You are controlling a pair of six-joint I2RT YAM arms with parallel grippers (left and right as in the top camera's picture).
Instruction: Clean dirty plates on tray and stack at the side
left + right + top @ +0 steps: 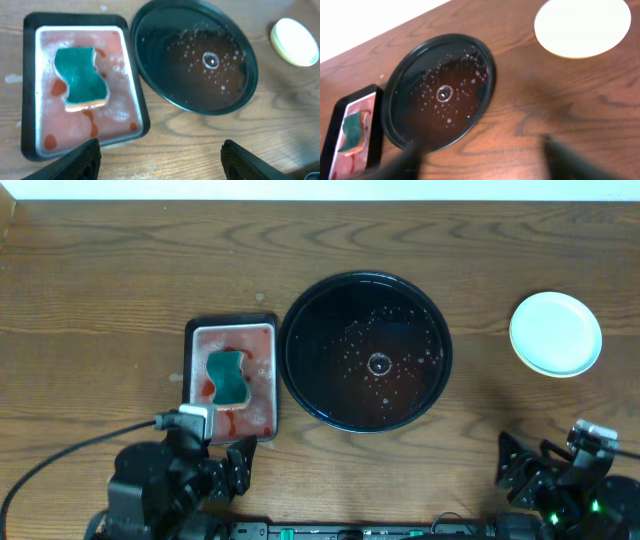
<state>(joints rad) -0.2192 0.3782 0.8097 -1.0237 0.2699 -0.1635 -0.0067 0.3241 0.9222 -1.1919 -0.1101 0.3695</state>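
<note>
Dark wood-grain table [100, 270]; wet black tray [310, 385] central; white plate [556, 333] right; left gripper [160, 157] spread; right gripper [485, 157] blurred, seemingly spread.

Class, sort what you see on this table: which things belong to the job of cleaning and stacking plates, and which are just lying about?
Belong to the job: round black tray, wet, no plate on it; pale plate set aside at right; green sponge in its small rectangular tray.
Just lying about: wooden table.
</note>
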